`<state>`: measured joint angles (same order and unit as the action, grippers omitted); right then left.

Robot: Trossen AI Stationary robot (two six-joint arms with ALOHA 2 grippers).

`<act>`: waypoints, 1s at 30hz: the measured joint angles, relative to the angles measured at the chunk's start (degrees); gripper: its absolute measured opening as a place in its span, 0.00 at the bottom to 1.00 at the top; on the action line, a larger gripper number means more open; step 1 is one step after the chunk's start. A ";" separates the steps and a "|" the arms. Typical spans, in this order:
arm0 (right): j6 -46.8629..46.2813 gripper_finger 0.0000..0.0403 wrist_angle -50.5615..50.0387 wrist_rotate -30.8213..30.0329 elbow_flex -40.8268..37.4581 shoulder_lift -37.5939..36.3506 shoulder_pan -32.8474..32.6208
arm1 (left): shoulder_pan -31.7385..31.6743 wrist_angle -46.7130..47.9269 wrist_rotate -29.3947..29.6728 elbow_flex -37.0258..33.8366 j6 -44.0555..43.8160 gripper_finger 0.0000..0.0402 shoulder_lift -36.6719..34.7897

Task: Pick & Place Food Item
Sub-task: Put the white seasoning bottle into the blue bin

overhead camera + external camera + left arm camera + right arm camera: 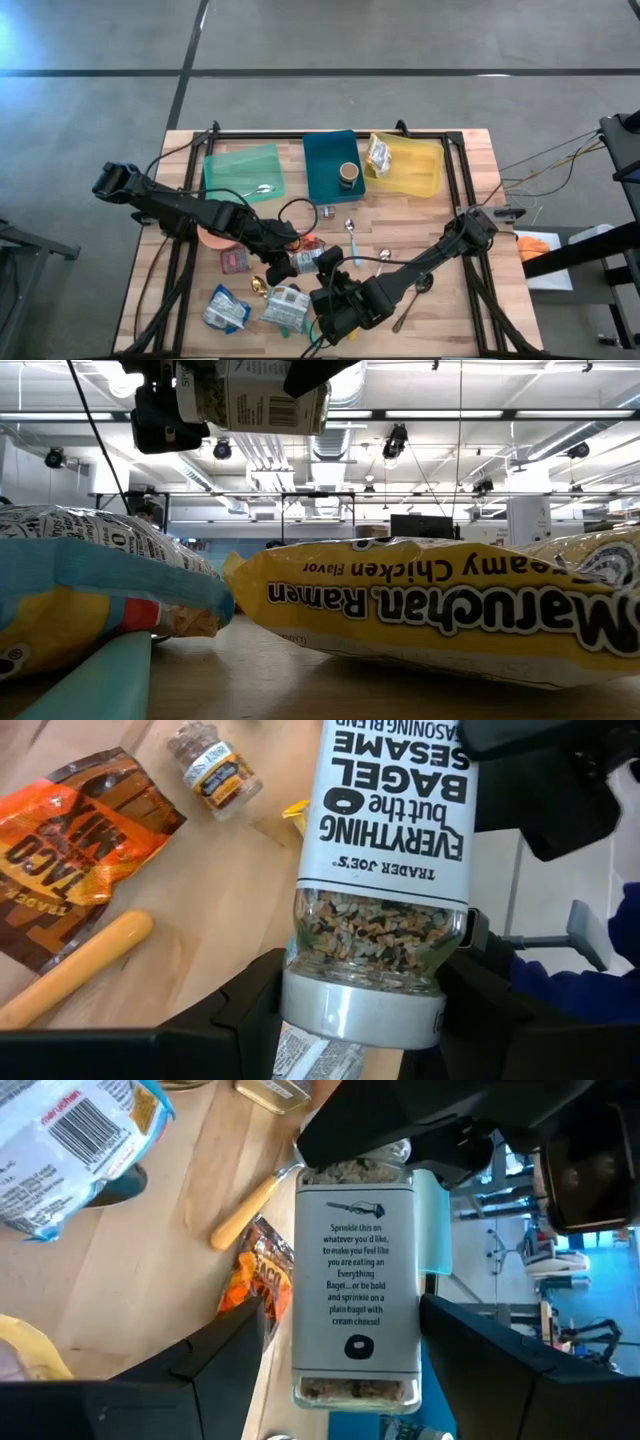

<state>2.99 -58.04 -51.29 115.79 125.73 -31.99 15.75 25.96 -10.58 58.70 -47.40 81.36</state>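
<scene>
I have the seasoning jar (305,262) lifted clear of the counter (470,170), held by my left gripper alone. My left arm reaches in from the far left edge, stretched long and low across the boards, and its gripper (360,1020) is clamped on the jar's white-capped end, one dark finger on each side of the cap. My right arm comes from the right side, elbow bent near the counter's right rail, forearm angled down toward the jar; its gripper (355,1330) is partly open around the opposite end, fingers flanking the label. From table height the jar (255,395) hangs on its side, well above the ramen pack (440,605). Beneath the jar lie an orange taco-mix packet (70,840), a wooden-handled utensil (75,970) and a small spice bottle (213,770). Farther from the jar, along the counter's back edge, sit a green tray (243,165), a teal tray (325,160) and a yellow tray (415,170).
</scene>
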 joint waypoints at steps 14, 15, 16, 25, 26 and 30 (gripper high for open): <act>-0.28 0.65 -0.04 2.65 -0.04 0.00 2.66 | 0.00 -0.57 -1.06 0.00 1.31 0.50 0.00; -0.51 0.65 -0.04 3.54 -0.04 0.00 2.85 | 0.00 -0.57 -1.06 0.00 1.31 0.50 0.00; -0.53 0.65 -0.02 4.25 -0.04 0.00 2.93 | -0.02 -0.57 -1.06 0.00 1.33 0.50 0.00; 0.08 0.65 -0.02 4.81 -0.04 0.00 2.91 | -0.02 -0.46 -1.21 0.00 1.53 0.50 0.00; 0.31 0.65 -0.01 4.81 -0.02 0.00 2.93 | -0.04 -0.46 -1.17 0.00 1.48 0.50 0.00; 0.38 0.65 0.08 4.79 0.00 0.00 2.92 | -0.04 -0.46 -1.08 0.00 1.18 0.50 0.00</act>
<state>3.37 -57.97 -46.50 115.79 125.73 -29.06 15.70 25.50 -11.66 58.70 -46.22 81.36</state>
